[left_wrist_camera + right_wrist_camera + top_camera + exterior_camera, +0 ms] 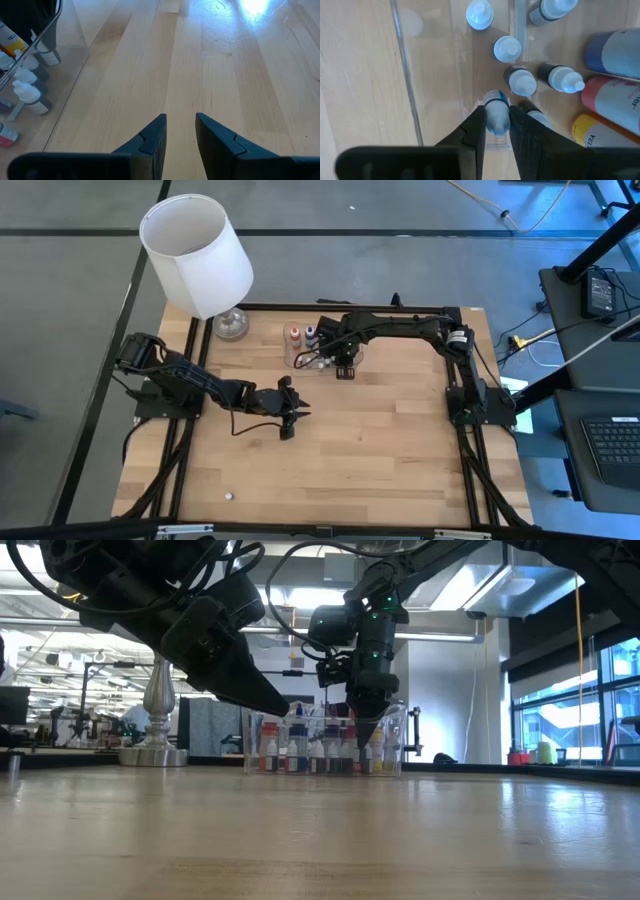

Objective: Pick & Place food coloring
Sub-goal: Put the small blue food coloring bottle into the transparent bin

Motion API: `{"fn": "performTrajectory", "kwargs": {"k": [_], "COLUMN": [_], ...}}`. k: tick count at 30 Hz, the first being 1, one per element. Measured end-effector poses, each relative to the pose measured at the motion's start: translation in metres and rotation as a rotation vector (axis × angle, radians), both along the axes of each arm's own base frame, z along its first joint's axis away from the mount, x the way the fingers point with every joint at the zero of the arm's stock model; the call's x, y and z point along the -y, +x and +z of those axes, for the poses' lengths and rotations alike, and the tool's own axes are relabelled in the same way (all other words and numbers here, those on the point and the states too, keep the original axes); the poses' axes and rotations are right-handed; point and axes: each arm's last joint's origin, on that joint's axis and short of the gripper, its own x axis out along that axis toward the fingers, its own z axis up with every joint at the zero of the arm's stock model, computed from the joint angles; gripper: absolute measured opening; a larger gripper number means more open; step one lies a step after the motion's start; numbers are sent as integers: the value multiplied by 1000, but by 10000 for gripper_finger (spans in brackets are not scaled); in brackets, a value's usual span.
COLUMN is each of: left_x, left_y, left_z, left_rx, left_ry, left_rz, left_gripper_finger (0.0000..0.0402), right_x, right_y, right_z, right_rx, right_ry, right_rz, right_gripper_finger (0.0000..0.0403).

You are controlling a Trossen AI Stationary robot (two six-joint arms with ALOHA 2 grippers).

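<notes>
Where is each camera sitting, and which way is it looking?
High view: above the table, looking straight down; both arms show, plus the lamp.
Low view: at tabletop height, looking level across; both arms hang in from above.
Left wrist view: on the left arm, looking past the left gripper at bare wood.
Right wrist view: on the right arm, looking down at the right gripper, its jaws around a little bottle.
Shared: every view shows the clear tray of bottles.
</notes>
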Motion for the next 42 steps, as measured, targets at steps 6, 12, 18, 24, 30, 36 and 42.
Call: {"fn": "performTrajectory", "kwargs": {"k": [6,12,18,24,30,36,42], "left_x": [0,0,0,0,0,0,0], "left_y": [0,0,0,0,0,0,0], "left_z": [0,0,0,0,0,0,0], "left_rx": [0,0,0,0,0,0,0], "left_ry": [0,0,0,0,0,-2,-3], "left_rz": [0,0,0,0,0,1,1], "left_gripper_finger": [100,100,100,100,100,100,100], "right_x": [0,0,0,0,0,0,0], "right_y": [0,0,0,0,0,0,0], "right_z": [0,0,0,0,0,0,0], "right_rx": [0,0,0,0,0,0,0], "right_ry": [0,0,-1,-1,-2,-1,-1], "right_rz": [1,1,3,4,9,8,8], "right_gripper_finger": [80,80,81,81,82,94,105]}}
